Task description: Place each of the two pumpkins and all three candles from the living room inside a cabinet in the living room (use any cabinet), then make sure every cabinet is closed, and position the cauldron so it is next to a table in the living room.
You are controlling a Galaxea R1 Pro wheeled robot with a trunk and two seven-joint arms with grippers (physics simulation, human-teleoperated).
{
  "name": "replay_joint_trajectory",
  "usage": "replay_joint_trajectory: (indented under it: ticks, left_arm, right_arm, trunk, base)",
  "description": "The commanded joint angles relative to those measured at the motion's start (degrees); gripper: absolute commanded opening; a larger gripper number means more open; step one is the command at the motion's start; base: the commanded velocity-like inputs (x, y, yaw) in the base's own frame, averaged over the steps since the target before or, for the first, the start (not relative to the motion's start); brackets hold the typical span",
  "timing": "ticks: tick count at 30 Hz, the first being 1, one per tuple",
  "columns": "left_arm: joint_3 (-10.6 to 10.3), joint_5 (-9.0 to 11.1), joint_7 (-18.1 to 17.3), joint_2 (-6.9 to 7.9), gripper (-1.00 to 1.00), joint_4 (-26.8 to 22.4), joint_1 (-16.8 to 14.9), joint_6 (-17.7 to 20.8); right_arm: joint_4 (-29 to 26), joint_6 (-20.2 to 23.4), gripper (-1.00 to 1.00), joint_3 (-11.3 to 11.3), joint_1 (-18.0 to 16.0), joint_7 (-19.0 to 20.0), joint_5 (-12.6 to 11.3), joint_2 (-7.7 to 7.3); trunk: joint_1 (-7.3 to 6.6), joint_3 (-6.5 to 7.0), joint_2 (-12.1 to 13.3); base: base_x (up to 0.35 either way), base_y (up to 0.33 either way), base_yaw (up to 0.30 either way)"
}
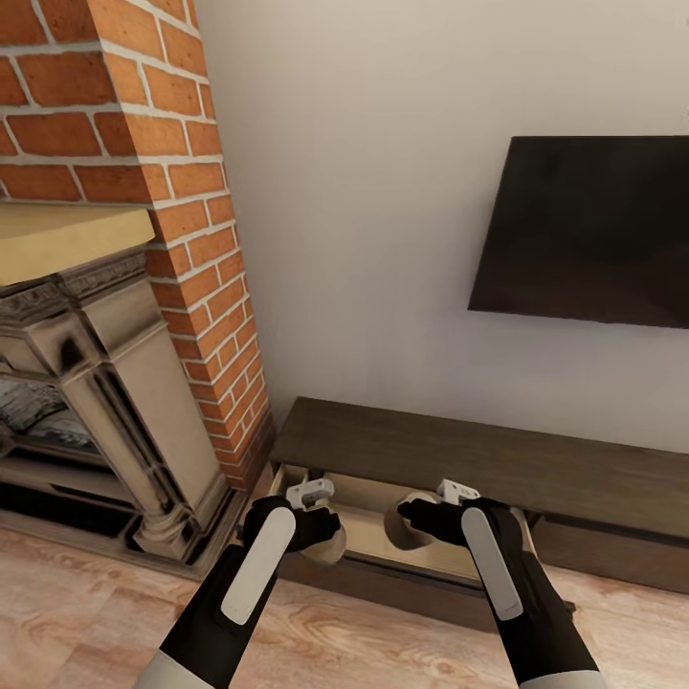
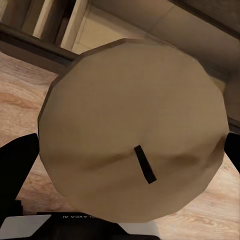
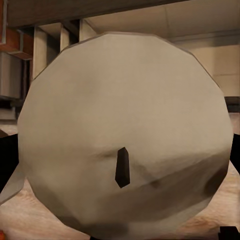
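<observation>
Candles: a stubby olive-tan wax candle point(image 2: 132, 132) is pinched in the left gripper point(image 1: 311, 524), a second, paler candle point(image 3: 125, 135) in the right gripper point(image 1: 421, 522). Both hang in front of the pale open drawer point(image 1: 368, 522) of the long dark-brown wooden cabinet point(image 1: 478, 455) beside the brick fireplace point(image 1: 144, 191). Neither released yet. Judged early: third candle, pumpkins, closing and cauldron remain.

Brick fireplace point(image 1: 105, 287), wall television point(image 1: 584, 230), wood floor point(image 1: 96, 612).

open drawer point(image 1: 368, 522) pale inside free, cabinet top point(image 1: 459, 455) overhanging
</observation>
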Motion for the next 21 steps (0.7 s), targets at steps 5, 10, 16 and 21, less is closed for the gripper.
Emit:
replay_joint_trajectory:
  ticks: [5,10,16,21]
  left_arm:
    - [0.0,0.5,0.6,0.0,-1.0,-0.1,-0.1,0.1]
    - [0.0,0.5,0.6,0.0,-1.0,-0.1,-0.1,0.1]
    - [0.0,0.5,0.6,0.08,-1.0,-0.1,0.0,0.1]
    - [0.0,0.5,0.6,0.09,-1.0,-0.1,0.0,0.2]
  right_arm:
    - [0.0,0.1,-1.0,0.0,0.0,-0.6,-0.6,0.06]
    - [0.0,0.1,-1.0,0.0,0.0,-0.6,-0.6,0.09]
    - [0.0,0.1,-1.0,0.0,0.0,-0.6,-0.5,0.18]
    - [0.0,0.1,-1.0,0.1,0.0,-0.6,-0.5,0.18]
  trunk:
    - [0.01,-0.04,-0.1]
    - [0.01,0.07,-0.1]
    - [0.01,0.22,-0.1]
    - [0.01,0.28,-0.1]
  base:
    - [0.0,0.0,-0.133]
    - [0.038,0.0,-0.261]
    - [0.138,0.0,-0.275]
    - [0.029,0.017,-0.136]
